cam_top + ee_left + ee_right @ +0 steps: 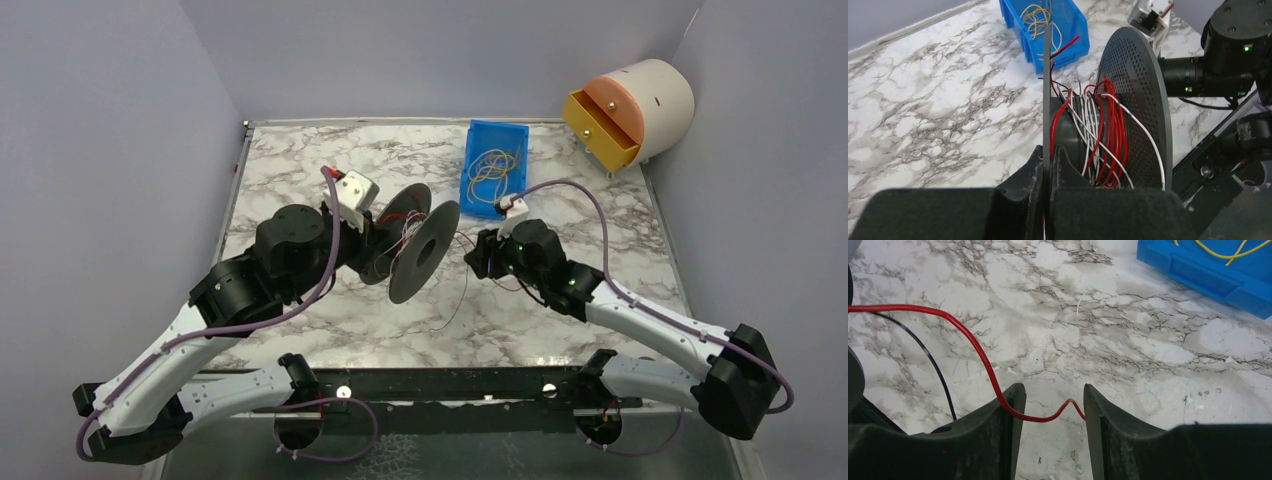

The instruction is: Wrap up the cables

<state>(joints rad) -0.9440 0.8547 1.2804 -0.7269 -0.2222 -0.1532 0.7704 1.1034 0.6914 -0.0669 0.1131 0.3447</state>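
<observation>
Nearest, the right gripper [1053, 390] stands partly apart and grips nothing. A red cable [973, 345] sags loose across the gap between its fingers, and a black strand [930, 360] trails beside it over the marble surface [1128, 340]. Just to its left, the left gripper [1047, 150] is clamped tight on the thin rim of a dark spool [1135, 100], holding it tilted; whether the lower edge touches the surface I cannot tell. Most of the cables [1110, 125] sit on the hub between the two flanges, red turns mixed with white strands [1088, 130], wound loosely and crossing one another. A slack tail runs from the hub toward the right gripper.

These wires look very light, soft and springy, with enough stiffness to hold a bend. I judge that loose turns will spring off the hub unless the tail is kept taut. The best hold, by my reckoning, is a pinch on the red tail close to the spool, square between the pads, since so thin a strand could slip out at the fingertips.

Farther back, a blue bin [1198, 275] holds yellow wires [1035, 17]. Beyond it, at the corner, stands a cream cylindrical drawer unit [655, 95] with a yellow drawer [600, 125].
</observation>
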